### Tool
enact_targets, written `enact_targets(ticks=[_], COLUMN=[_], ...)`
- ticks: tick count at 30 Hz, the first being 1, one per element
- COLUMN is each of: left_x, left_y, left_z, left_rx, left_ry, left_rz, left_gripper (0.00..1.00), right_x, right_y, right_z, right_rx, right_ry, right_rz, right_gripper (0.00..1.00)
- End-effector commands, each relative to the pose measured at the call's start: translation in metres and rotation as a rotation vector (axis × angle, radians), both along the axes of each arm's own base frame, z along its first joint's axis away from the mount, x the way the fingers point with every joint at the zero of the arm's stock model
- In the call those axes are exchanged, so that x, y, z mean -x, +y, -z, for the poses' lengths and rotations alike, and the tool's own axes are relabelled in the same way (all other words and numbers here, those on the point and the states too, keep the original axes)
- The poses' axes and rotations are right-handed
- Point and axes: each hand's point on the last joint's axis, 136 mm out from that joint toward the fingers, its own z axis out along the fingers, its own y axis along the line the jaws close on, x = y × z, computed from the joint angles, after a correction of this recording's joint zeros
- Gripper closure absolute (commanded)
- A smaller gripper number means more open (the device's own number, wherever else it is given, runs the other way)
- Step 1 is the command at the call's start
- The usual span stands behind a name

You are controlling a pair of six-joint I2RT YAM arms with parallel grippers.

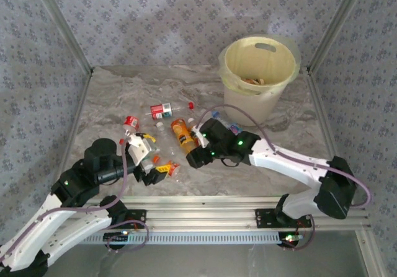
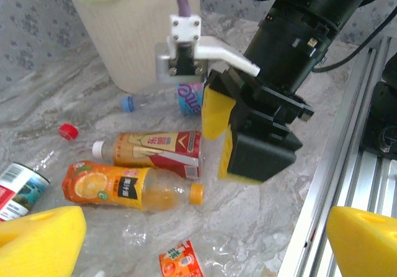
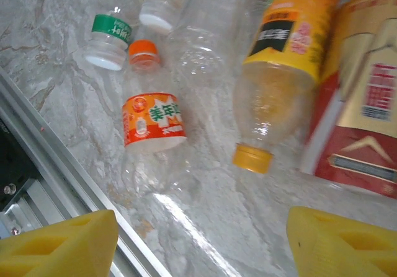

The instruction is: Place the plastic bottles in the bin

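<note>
Several plastic bottles lie on the marble table left of the bin (image 1: pixel 259 72). An orange-label bottle (image 1: pixel 182 134) with an orange cap (image 3: pixel 252 158) lies beside a red-and-gold-label bottle (image 3: pixel 366 103). A small clear bottle with an orange label (image 3: pixel 152 122) lies nearer the rail. My right gripper (image 3: pixel 201 246) hangs open well above bare table, close to the orange cap, with nothing between its yellow fingers (image 3: pixel 62 246). My left gripper (image 2: pixel 198 246) is wide open and holds nothing, with the small orange-label bottle (image 2: pixel 180 261) between its fingertips' line. In front of it are the orange-label bottle (image 2: pixel 124 187) and the right gripper's black body (image 2: pixel 267 140).
Two white-capped bottles (image 3: pixel 111 32) lie beyond the small one. A blue-capped bottle (image 2: pixel 128 103) and a red-capped bottle (image 1: pixel 161 111) with a red label lie further out. The aluminium rail (image 1: pixel 236 202) runs along the near edge. Patterned walls close in the table.
</note>
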Motion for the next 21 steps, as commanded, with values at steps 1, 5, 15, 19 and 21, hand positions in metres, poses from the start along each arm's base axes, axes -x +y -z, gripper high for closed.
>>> enact_targets(ticks=[1,5,15,19,21], left_x=[0.001,0.002,0.007,0.006,0.005], left_y=[-0.004,-0.005,0.008,0.009,0.008], left_z=[-0.007,-0.008,-0.018,-0.018,-0.016], left_rx=[0.052,0.063,0.110,0.110,0.106], left_ry=[-0.010,-0.009,-0.066,-0.066,-0.060], left_rz=[0.007,0.016,-0.020,-0.027,-0.026], left_gripper=[0.00,0.00,0.00,0.00,0.00], right_x=[-0.001,0.007,0.018,0.016,0.016], right_y=[0.024,0.049,0.090,0.090,0.091], right_z=[0.014,0.033,0.072,0.088,0.095], right_rx=[-0.025,-0.011,0.059,0.126,0.150], right_ry=[0.020,0.057,0.106,0.092,0.091], right_rz=[0.032,-0.005,-0.073,-0.068,-0.070], right_gripper=[0.25,0.25,0.22,0.21,0.21])
